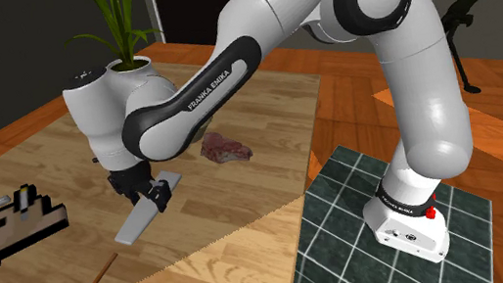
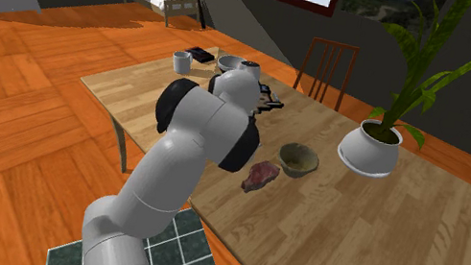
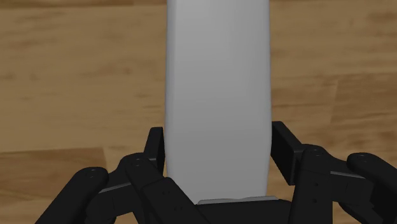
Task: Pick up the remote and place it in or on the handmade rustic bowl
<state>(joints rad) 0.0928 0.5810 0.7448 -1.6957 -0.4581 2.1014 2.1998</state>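
Shoulder view: the grey remote (image 1: pixel 147 215) hung slanted from the arm (image 1: pixel 230 64), its low end close to the tabletop (image 1: pixel 44 156). Grab done, I'd say, with the carry yet to come.

Second exterior view: the brownish bowl (image 2: pixel 298 159) sat empty, right of the arm. A reddish lump (image 2: pixel 262 176) lay just beside it, the likeliest snag, and a potted plant (image 2: pixel 369 150) stood farther right.

Wrist view: fingers (image 3: pixel 154 147) pinched the remote's two sides.

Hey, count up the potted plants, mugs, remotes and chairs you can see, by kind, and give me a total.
potted plant: 1
mug: 1
remote: 1, clasped in the gripper
chair: 1
Total: 4
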